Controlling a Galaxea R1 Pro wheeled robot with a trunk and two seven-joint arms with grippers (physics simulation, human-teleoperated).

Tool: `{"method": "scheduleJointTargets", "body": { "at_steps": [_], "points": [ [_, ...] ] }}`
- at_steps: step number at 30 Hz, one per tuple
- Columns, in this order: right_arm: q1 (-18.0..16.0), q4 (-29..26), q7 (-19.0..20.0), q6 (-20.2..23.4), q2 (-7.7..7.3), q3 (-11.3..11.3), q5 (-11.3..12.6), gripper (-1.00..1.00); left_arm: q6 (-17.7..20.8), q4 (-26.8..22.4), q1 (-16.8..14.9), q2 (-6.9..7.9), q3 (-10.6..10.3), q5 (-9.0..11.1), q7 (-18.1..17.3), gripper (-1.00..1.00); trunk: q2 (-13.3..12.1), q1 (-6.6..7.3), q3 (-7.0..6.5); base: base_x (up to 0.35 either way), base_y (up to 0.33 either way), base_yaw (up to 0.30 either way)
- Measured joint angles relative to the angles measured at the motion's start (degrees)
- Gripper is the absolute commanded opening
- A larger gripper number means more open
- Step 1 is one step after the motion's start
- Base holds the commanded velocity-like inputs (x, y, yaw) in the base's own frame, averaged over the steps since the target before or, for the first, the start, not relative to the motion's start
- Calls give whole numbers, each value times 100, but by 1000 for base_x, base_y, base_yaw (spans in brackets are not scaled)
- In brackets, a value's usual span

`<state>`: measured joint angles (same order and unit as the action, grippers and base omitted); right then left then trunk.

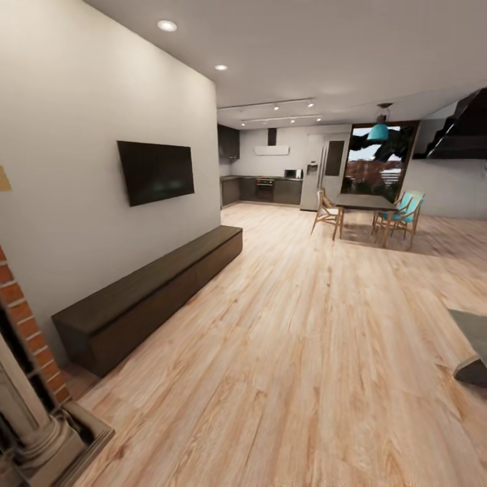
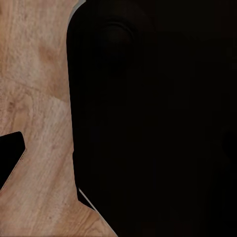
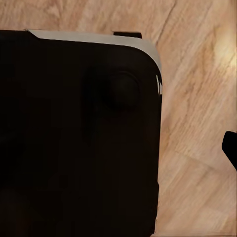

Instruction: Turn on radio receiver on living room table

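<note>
Brick fireplace (image 1: 20, 325) stood nearest us; beyond it, past the long bench (image 1: 149, 297), a grey table corner (image 1: 473, 338). We should turn there; gripper states we couldn't tell

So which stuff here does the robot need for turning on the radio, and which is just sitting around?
For the job:
- grey coffee table, just its corner at the right edge
- wood floor of the living room

Just sitting around:
- wall TV
- long dark cabinet
- dining table and chairs
- kitchen
- brick fireplace
</note>
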<state>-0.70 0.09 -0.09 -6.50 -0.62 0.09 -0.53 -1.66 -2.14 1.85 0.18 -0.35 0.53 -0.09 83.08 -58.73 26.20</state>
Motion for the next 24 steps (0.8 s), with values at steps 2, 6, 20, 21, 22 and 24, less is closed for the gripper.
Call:
{"method": "scheduleJointTargets", "body": {
  "at_steps": [2,6,20,21,22,24],
  "points": [
    [0,0,0,0,0,0,0,100,0,0,0,0,0,0,0,100,0,0,0,0,0,-300],
    [0,0,0,0,0,0,0,100,1,1,0,0,0,0,0,100,0,0,0,0,0,-300],
    [0,0,0,0,5,0,0,100,1,2,0,0,0,0,0,100,0,0,0,0,0,-300],
    [0,0,0,0,6,0,0,100,1,3,0,0,0,0,0,100,0,0,0,0,0,-300],
    [0,0,0,0,6,0,0,100,2,3,0,0,0,0,0,100,0,0,0,0,0,-300],
    [0,0,0,0,6,0,0,100,1,3,0,0,0,0,0,100,0,0,0,0,0,-300]
  ]
}}
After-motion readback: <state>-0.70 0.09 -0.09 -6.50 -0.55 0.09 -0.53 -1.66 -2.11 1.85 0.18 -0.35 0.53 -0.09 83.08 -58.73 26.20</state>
